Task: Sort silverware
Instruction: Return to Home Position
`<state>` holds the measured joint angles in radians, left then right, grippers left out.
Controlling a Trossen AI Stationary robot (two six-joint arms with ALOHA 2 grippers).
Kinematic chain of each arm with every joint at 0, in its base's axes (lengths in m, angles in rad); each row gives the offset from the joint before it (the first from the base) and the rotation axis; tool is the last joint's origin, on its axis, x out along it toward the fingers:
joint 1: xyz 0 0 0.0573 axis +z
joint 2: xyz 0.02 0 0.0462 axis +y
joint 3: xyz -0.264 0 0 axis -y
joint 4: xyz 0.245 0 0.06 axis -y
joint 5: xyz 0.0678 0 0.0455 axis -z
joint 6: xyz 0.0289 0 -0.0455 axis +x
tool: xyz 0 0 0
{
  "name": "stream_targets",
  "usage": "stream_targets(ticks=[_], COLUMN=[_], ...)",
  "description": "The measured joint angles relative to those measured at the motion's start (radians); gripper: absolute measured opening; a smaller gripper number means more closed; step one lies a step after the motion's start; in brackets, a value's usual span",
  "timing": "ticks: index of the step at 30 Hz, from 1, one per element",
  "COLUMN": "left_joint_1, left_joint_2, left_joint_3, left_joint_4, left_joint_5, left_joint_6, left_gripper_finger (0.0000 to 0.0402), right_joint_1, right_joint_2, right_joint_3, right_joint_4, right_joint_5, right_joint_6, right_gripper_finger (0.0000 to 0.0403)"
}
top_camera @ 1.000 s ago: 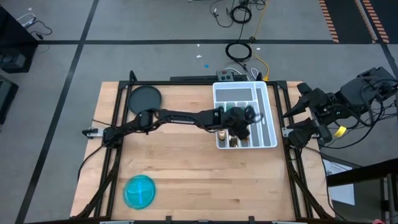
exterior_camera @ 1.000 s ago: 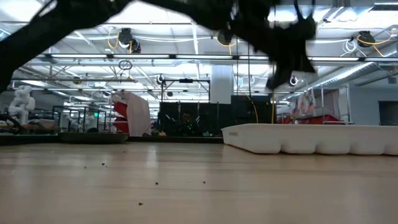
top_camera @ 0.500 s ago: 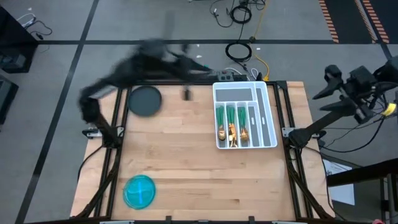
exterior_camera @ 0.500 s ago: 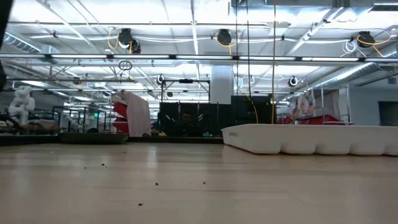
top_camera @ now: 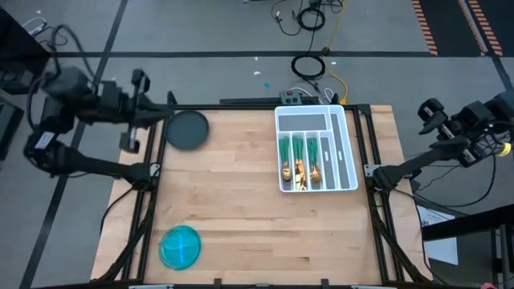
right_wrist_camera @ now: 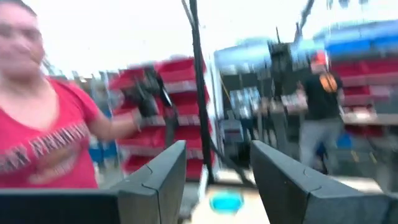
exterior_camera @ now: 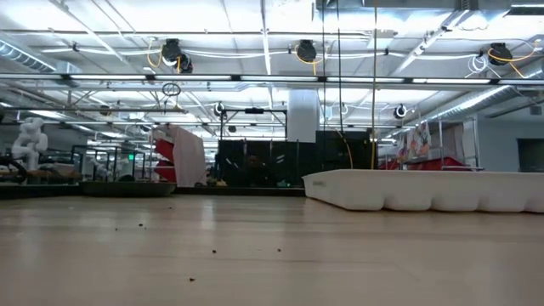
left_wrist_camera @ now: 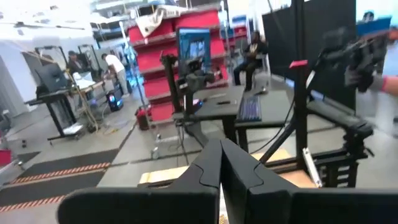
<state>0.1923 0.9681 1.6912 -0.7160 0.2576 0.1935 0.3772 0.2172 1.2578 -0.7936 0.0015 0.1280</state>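
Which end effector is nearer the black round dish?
Left. The left end effector hangs just off the table beside the dish; the right end effector is off the opposite side, beyond the tray.

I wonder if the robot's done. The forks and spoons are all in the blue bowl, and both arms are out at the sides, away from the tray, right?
No: the high view shows the silverware in the white tray, not the blue bowl. The left arm and right arm are out at the sides, away from it.
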Motion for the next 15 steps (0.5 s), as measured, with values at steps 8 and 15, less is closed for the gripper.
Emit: stream_targets(ticks=[8, 15], left_joint_1=[-0.003, -0.003], left_joint_2=[-0.291, -0.519], left_joint_3=[-0.452, -0.778], left_joint_4=[0.202, 0.403], left_joint_5=[-0.016, -0.143], left_joint_6=[-0.129, -0.274], left_gripper_finger=[0.0005, 0.0005], right_joint_1=[-0.115, -0.247], right_joint_2=[-0.212, -0.212], right_joint_3=[-0.159, -0.190], right_joint_4=[0.083, 0.076], right_joint_5=[-0.012, -0.213], right_joint_6=[0.066, 0.044], right_gripper_finger=[0.0171, 0.0171])
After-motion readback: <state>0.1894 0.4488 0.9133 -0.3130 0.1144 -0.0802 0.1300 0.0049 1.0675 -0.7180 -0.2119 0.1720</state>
